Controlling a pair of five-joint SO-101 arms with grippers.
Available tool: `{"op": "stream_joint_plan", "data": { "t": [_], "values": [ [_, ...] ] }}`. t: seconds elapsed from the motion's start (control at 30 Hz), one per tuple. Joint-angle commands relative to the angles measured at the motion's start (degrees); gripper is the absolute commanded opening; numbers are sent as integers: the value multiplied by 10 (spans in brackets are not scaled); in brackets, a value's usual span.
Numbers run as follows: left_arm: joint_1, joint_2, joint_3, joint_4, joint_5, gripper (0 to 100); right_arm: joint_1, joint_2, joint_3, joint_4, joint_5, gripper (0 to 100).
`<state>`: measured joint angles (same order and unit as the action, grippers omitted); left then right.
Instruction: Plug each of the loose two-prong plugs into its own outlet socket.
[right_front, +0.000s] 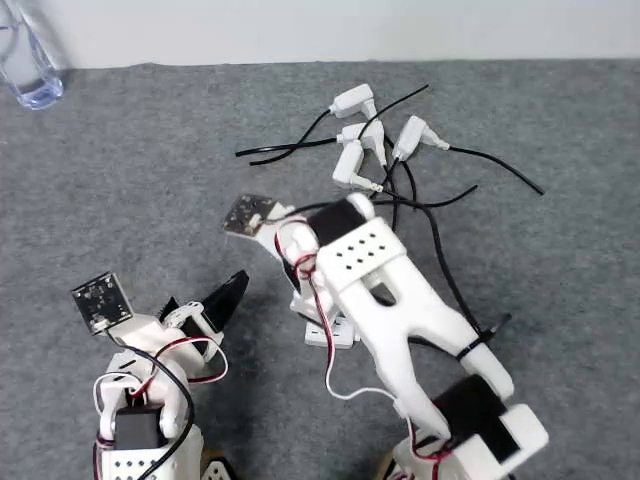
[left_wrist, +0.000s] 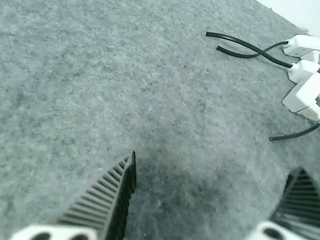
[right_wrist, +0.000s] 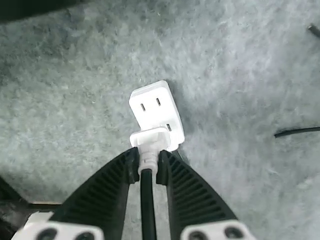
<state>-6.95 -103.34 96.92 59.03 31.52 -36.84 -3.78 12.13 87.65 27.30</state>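
Pinching plug (right_wrist: 149, 139) at outlet (right_wrist: 151, 106): right hand (right_wrist: 146, 167) angled down.

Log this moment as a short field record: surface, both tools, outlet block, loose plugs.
surface: grey felt mat
left tool: open, holding nothing, above bare mat
right tool: shut on a white plug with a black cord
outlet block: white, flat on the mat; the held plug is at one of its sockets, cannot tell if seated; one slot pair is free
loose plugs: four white ones with black cords, clustered at the far side of the mat, apart from the block
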Motion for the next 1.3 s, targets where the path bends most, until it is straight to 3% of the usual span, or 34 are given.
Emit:
{"op": "stream_joint_plan", "data": {
  "t": [0.0, 0.2, 1.27],
  "values": [
    [1, -5, -5, 3, 2, 432, -17, -34, 3, -30, 16, 9],
    [1, -5, -5, 3, 1, 432, -19, -33, 4, -46, 51, 9],
    [1, -5, -5, 3, 1, 432, -19, -34, 42, -90, 63, 9]
  ]
}}
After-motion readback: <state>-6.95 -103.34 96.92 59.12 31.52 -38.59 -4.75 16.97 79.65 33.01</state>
